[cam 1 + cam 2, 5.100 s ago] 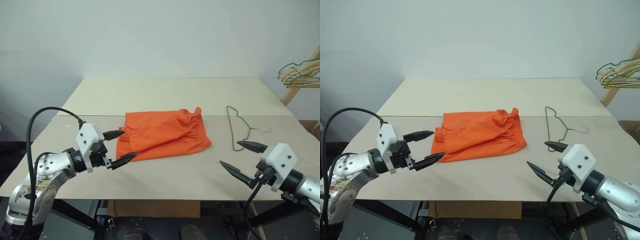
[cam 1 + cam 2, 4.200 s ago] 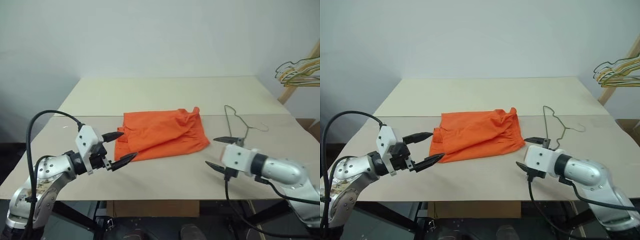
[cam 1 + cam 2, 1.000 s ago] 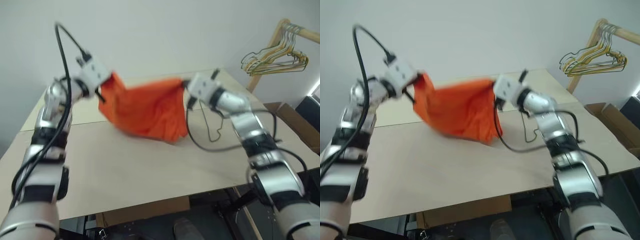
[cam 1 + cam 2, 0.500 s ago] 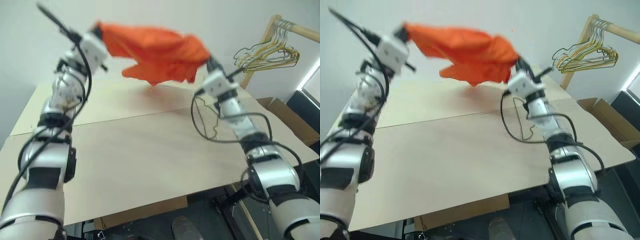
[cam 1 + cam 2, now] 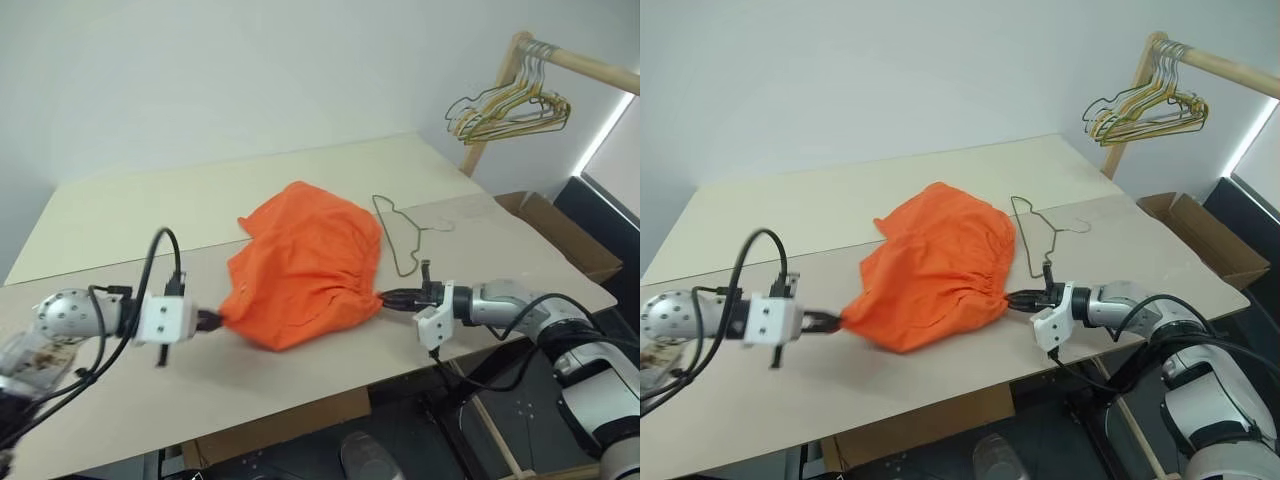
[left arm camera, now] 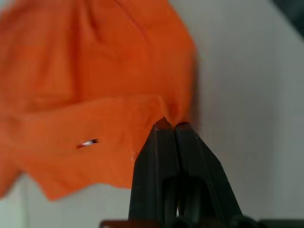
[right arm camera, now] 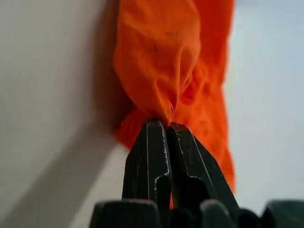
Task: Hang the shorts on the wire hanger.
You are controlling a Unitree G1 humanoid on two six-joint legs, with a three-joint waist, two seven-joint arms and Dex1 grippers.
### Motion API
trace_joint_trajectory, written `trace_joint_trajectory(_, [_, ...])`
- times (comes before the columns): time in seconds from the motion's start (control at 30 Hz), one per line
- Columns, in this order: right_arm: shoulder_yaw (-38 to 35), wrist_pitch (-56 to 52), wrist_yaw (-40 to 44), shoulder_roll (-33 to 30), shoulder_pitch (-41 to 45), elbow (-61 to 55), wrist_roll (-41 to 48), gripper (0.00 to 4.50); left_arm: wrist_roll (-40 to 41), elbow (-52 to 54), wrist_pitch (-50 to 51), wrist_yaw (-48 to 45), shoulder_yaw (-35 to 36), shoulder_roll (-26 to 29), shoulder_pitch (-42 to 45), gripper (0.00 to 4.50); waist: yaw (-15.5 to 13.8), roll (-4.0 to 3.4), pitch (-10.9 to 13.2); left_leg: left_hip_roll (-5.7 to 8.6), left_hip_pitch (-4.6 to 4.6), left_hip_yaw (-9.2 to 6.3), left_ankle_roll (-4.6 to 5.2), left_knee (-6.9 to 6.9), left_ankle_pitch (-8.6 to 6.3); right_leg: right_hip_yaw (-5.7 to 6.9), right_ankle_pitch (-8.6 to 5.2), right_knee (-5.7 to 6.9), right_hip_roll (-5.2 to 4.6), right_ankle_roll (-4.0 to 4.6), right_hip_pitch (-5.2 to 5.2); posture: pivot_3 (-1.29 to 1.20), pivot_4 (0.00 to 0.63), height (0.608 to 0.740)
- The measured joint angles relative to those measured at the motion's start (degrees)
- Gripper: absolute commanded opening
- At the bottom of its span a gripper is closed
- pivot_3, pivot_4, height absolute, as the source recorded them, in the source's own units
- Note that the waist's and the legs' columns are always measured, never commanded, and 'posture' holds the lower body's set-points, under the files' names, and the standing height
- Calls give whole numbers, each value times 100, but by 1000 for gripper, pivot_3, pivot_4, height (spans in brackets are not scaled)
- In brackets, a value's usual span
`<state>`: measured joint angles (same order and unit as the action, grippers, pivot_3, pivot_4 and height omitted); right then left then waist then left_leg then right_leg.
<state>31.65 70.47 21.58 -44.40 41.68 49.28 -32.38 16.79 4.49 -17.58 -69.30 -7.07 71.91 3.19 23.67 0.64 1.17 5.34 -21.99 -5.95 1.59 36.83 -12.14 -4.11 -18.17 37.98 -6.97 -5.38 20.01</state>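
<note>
The shorts are held partly lifted off the surface, near its front edge, with the gathered waistband running along their right side. The near end of that waistband is pinched by the right gripper and a leg's hem corner by the left, so the garment is held at two points well apart. This two-point hold appears intended to keep the shorts stretched from waistband to leg hem and the fabric flat, a layout that would suit passing the garment over a hanger bar.

The left gripper has its fingers pressed together on the left corner of the fabric. In the left wrist view the orange cloth starts right at the fingertips. The right gripper has its fingers closed on a bunched fold at the right corner. In the right wrist view the fold gathers into the tips.

The wire hanger lies flat on the surface just beside the right edge of the shorts, hook end pointing away toward the right. Neither gripper touches it. A bunch of other hangers hangs on a wooden rack well apart, beyond the right end of the surface. A cardboard box sits below that rack.

Both arms are low and nearly level with the surface. The left forearm reaches in from the left with the gripper pointing right. The right forearm reaches in from the right with the gripper pointing left. The two grippers face each other across the garment.
</note>
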Motion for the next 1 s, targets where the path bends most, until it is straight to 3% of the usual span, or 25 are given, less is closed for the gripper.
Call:
trace_joint_trajectory(0.13, [-21,-145,194,-17,-49,-216,-29,0,160,803,440,-478,355,469,-849,56,-80,0,1,-5,6,0,-4,-2,-5,3,-2,-1,2,2,-8,-296,0,740])
trace_joint_trajectory(0.33, [-113,-359,139,-120,-277,-544,-245,0,418,2071,1045,-629,1012,442,-2063,56,-148,-3,3,-12,6,0,-9,-2,-8,3,-4,-3,7,7,-9,-301,0,740])
trace_joint_trajectory(0.67, [-323,-361,396,-633,-975,-1425,127,0,132,2429,1330,-612,1268,92,-2313,56,-255,-7,5,-19,35,-2,-16,-2,-17,12,-21,-33,20,39,-63,-301,0,740])
trace_joint_trajectory(0.7, [-326,-380,473,-647,-1061,-1504,242,568,131,2427,1336,-679,1268,83,-2356,443,-255,-6,6,-22,49,-3,-18,-2,-23,12,-23,-38,24,43,-78,-301,0,740])
trace_joint_trajectory(0.93, [-358,-628,1156,-1126,-1678,-2338,1417,2824,144,2047,1075,-1151,1439,-19,-2382,2519,-291,-8,8,-30,62,-3,-19,-2,-32,12,-27,-50,30,51,-97,-281,0,740])
trace_joint_trajectory(1.0, [-554,-1197,1452,-1423,-2206,-2785,2279,3525,242,1663,1007,-1245,1523,-139,-2074,3187,-375,-6,10,-31,62,-4,-18,-2,-33,15,-27,-56,29,51,-102,-276,0,740])
